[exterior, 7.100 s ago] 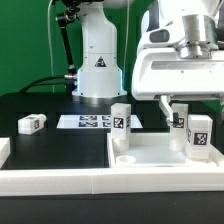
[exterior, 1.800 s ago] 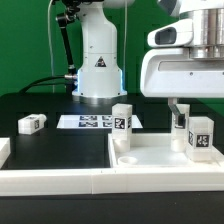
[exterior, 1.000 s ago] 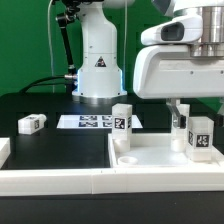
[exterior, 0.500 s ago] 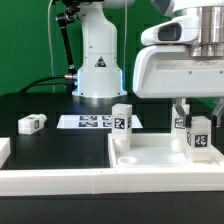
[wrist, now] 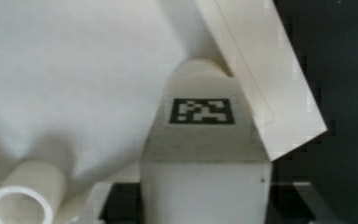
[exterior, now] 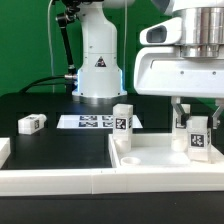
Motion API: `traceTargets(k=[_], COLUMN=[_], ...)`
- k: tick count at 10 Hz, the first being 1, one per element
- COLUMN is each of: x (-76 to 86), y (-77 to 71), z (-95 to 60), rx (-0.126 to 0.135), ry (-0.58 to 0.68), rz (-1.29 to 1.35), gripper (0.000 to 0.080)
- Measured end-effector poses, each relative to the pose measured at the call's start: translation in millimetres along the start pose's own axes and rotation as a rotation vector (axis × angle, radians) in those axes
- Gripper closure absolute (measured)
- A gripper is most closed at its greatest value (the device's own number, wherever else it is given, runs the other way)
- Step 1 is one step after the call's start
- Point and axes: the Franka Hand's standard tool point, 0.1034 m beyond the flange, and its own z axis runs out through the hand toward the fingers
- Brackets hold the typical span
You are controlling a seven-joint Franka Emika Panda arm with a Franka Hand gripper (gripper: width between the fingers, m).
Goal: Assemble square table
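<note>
Worktop [exterior: 50, 140]: black; bare stretch lies well off to the exterior view's left of the pincer.
Rail wall [exterior: 50, 178]: long, white; runs below and to the exterior view's left of the pincer, beside the slab.
Slab [exterior: 160, 158]: white square table top with raised rim; lies flat directly beneath the pincer.
Marker board [exterior: 88, 121]: flat on the worktop, well apart from the pincer toward the exterior view's left.
Pincer [exterior: 197, 120]: points down over the slab's corner; clenched on the gripped leg, with jaws pressed to its two flanks in the wrist view.
Gripped leg [exterior: 199, 140]: upright between the jaws, tag facing outward, foot on or just above the slab; cannot tell which.
Second leg [exterior: 122, 122]: upright at the slab's opposite corner, apart from the pincer.
Third leg [exterior: 32, 123]: on its side on the worktop, farthest from the pincer.
Change: jaws stood wide a second ago; now drawn in onto the gripped leg.
Meaning: grasp judged complete; leg ready for seating or turning into its corner recess. One more leg to seat.
</note>
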Motion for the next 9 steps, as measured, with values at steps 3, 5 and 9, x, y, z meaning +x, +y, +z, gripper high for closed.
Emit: traceTargets(k=[3, 5, 9], x=[2.3, 2.2, -0.8], y=[0.9, -1.1, -3.3], z=[2.0, 2.3, 2.7], rx=[-0.016, -0.042, -0.050], ry=[-0.026, -0.051, -0.049], rz=[0.318, 0.506, 0.735], gripper=[0.0508, 0.0508, 0.0508])
